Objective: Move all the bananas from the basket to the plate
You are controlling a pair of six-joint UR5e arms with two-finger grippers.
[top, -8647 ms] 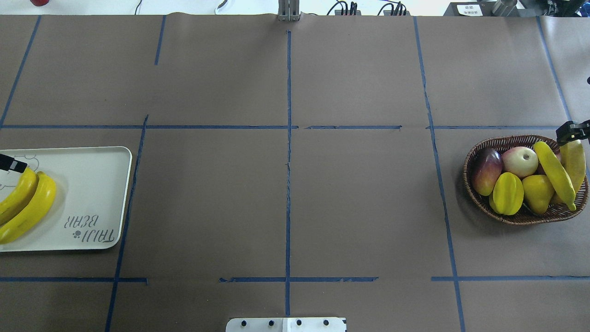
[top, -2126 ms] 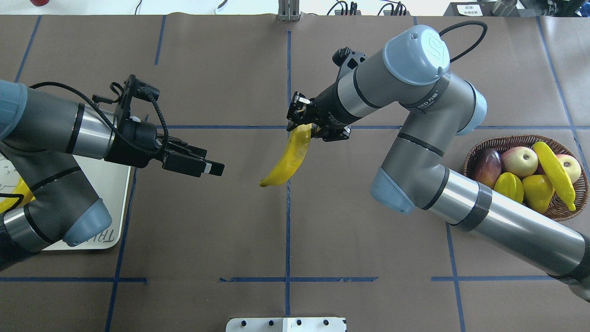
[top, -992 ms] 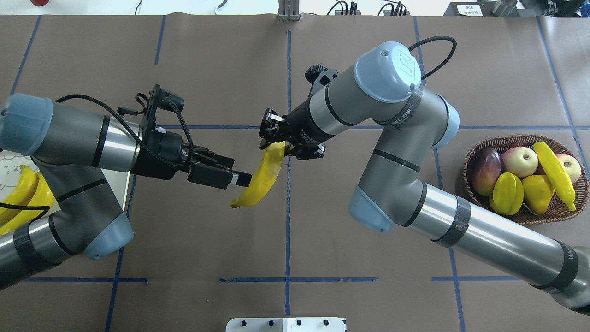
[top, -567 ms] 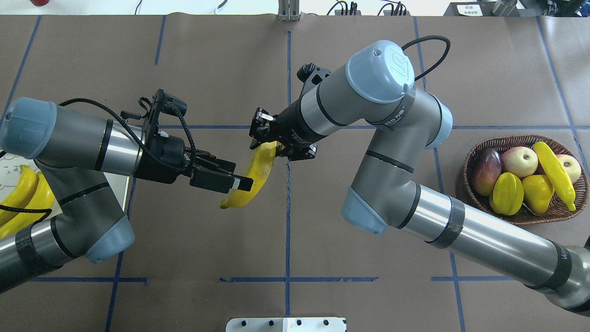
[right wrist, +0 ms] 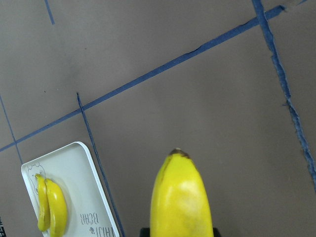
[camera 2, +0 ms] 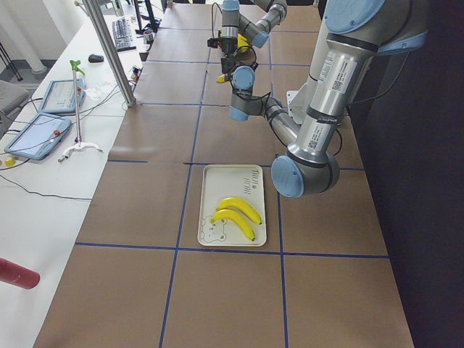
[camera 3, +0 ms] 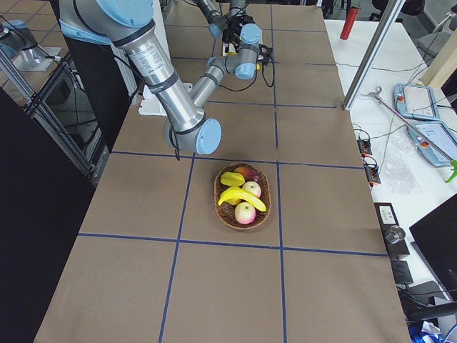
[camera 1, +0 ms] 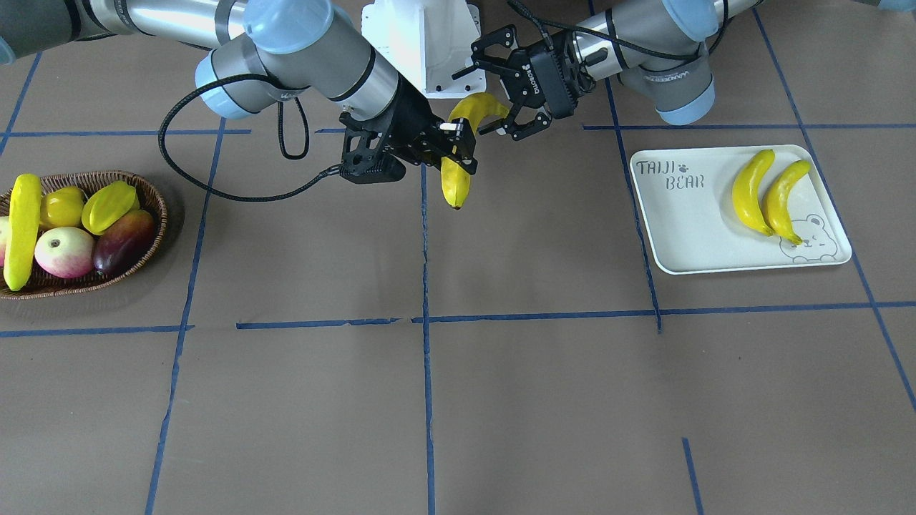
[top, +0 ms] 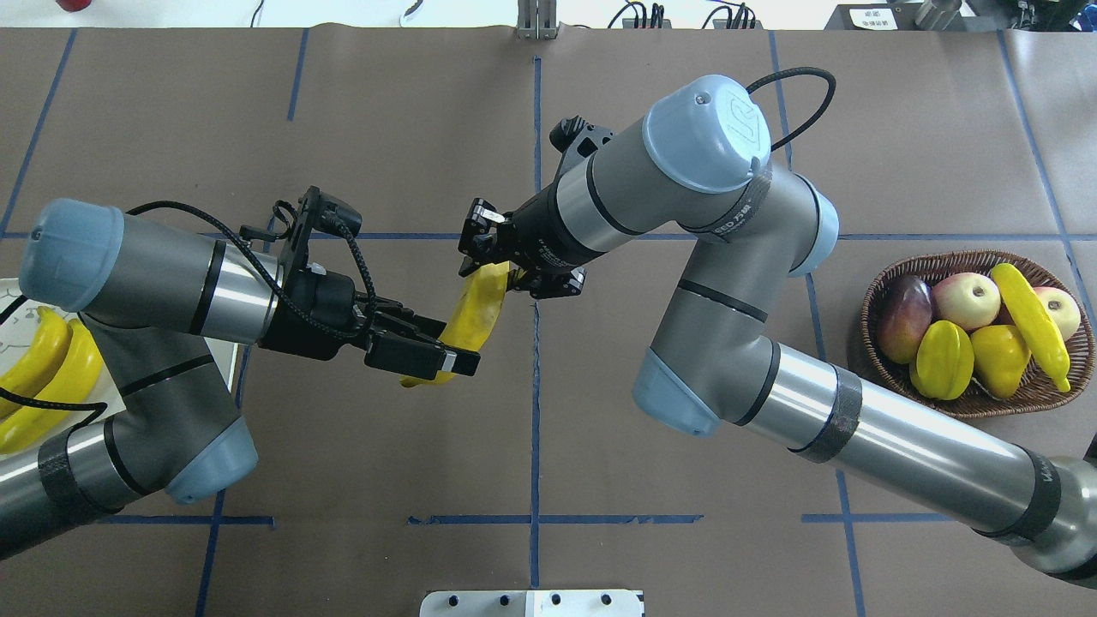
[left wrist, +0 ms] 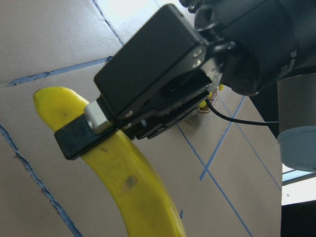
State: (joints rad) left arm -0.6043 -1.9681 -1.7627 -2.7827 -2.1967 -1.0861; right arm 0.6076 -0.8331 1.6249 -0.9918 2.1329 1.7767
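Roughly halfway: two bananas (camera 1: 748, 192) lie on plate (camera 1: 687, 236); fourth banana (camera 1: 20, 229) sits in basket (camera 1: 154, 207). Third banana (camera 1: 456, 182) hangs above counter (camera 1: 544, 400) centre, right end effector (camera 1: 459, 146) clamped on it, left end effector (camera 1: 492, 96) spread wide around it, seemingly ungripped.

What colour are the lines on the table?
Blue. The lines show best in the front-facing view.
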